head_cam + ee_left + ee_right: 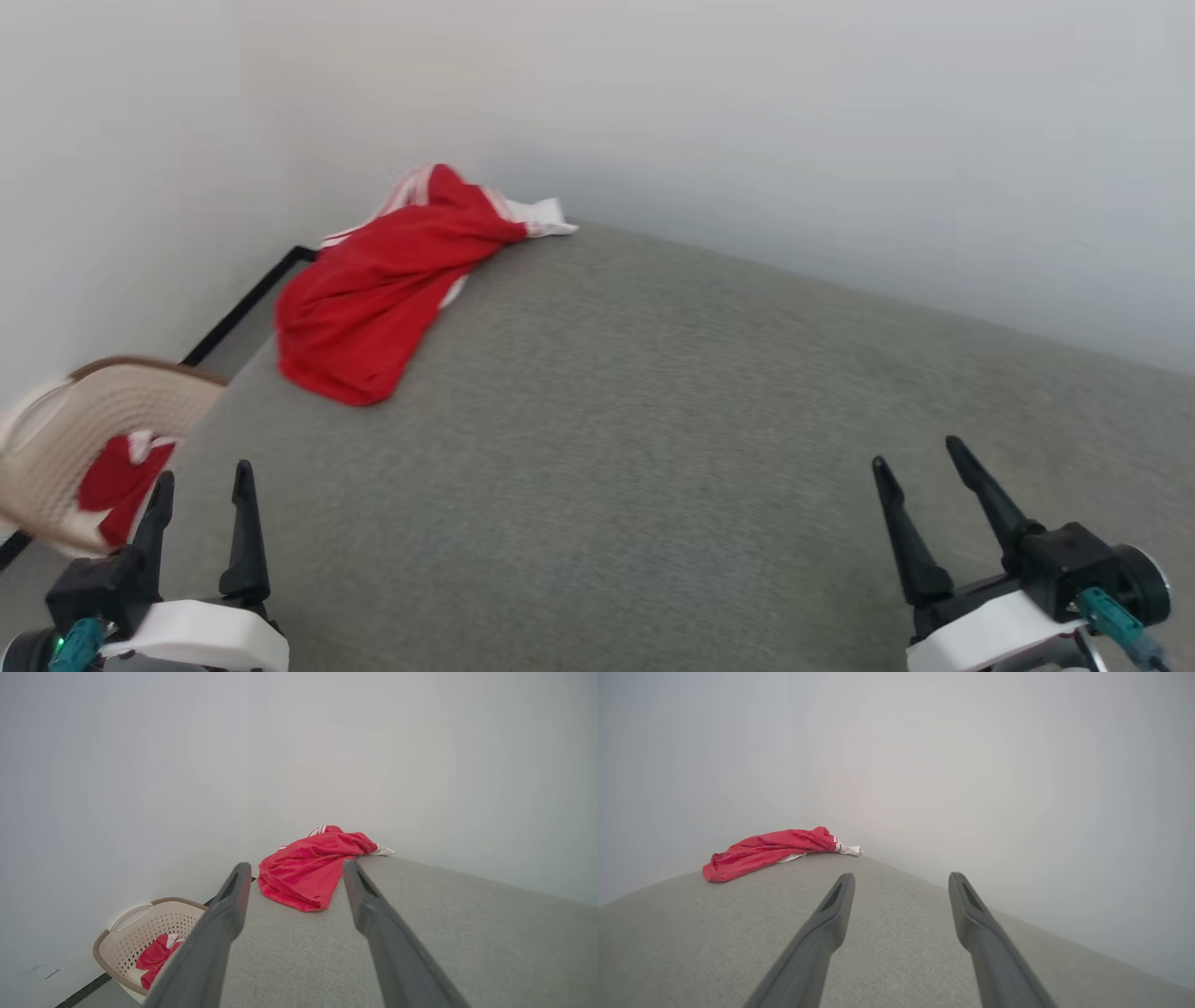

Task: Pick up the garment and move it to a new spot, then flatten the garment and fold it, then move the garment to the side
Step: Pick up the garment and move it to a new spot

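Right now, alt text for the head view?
A crumpled red garment lies at the far left corner of a grey surface by a wall. The left end effector and right end effector are open and empty at the bottom corners; a beige basket holding red cloth sits lower left.

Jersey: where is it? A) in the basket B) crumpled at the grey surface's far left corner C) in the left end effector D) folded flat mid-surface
B: the jersey lies crumpled at the far left corner of the surface, untouched.
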`<state>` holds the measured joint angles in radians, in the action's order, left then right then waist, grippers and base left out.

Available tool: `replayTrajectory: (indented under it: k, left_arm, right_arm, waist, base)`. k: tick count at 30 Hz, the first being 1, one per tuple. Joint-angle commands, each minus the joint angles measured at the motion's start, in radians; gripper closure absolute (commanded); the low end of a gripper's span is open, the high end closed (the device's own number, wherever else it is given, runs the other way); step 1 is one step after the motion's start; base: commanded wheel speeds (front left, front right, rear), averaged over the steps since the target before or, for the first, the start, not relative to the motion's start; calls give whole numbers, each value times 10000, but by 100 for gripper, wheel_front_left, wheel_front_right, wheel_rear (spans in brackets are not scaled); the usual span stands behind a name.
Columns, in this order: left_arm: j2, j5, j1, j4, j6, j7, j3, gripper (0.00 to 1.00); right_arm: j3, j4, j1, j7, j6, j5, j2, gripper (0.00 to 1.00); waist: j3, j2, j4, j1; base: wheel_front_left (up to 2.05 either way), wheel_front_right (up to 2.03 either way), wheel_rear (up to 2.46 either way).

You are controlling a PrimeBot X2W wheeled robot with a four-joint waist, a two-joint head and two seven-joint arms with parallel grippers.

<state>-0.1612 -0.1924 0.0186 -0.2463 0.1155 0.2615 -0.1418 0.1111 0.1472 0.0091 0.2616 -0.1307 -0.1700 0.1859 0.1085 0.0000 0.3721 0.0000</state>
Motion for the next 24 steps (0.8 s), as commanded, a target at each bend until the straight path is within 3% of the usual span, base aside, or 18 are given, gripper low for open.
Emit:
replayTrajectory:
  k: [1,16,24]
  left_arm:
    - [-26,-107,147,-16,11,52,-23,0]
    - [67,-83,405,-135,-78,54,-89,0]
    - [-181,-265,1810,-1098,-3,-143,301,0]
  right_arm:
    - [66,33,-63,50,-2,-51,-50,0]
    - [510,214,-550,48,-2,-131,77,0]
    - [117,11,-210,48,-2,47,68,0]
  waist:
    - [103,0,479,0]
    - [-222,0,861,0]
    - [-344,0,774,0]
  base:
    - [0,0,0]
    - [0,0,0]
    - [0,0,0]
